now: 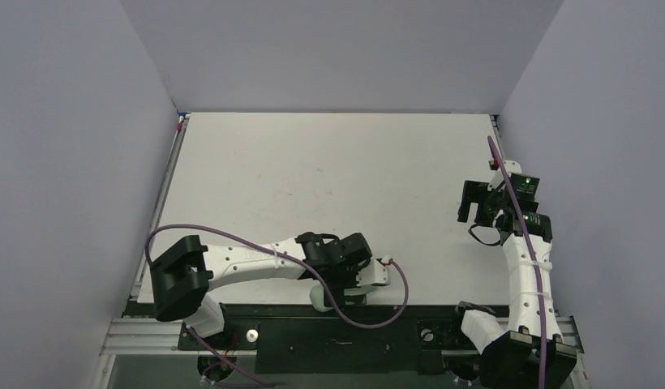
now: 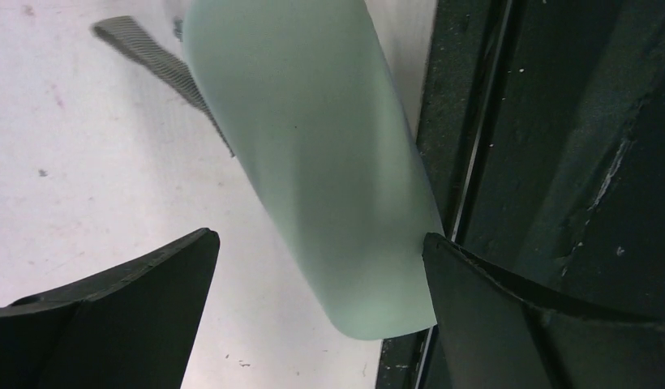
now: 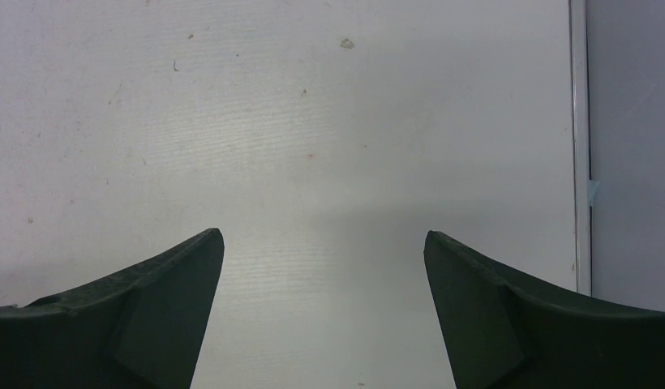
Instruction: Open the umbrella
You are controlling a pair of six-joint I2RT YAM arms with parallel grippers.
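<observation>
Around the work we see a purple cable [image 1: 232, 237] looping over the left arm and down past the near edge, and a black metal frame rail [image 2: 556, 162] running along that edge, just beside the spot where the left gripper [image 2: 319, 235] hangs. A grey woven strap [image 2: 147, 50] lies flat on the surface, running out from behind the far end of the pale-green oblong capsule that is the packed umbrella [image 2: 313, 162]. The umbrella lies at the near edge of the table, left of centre. Its smooth body passes between the left gripper's spread black fingers [image 2: 126, 300], and its rounded end reaches the rail. Its side seems to touch the tip of one finger, though we cannot be sure from this angle, and the other finger stands apart from it. The right gripper [image 3: 323, 233] is far off on the right side, its jaws wide apart over the bare tabletop. The matte white table [image 1: 329, 178] carries faint specks and scuffs, and plain pale lavender walls [image 1: 70, 162] close it in on the left, far and right.
</observation>
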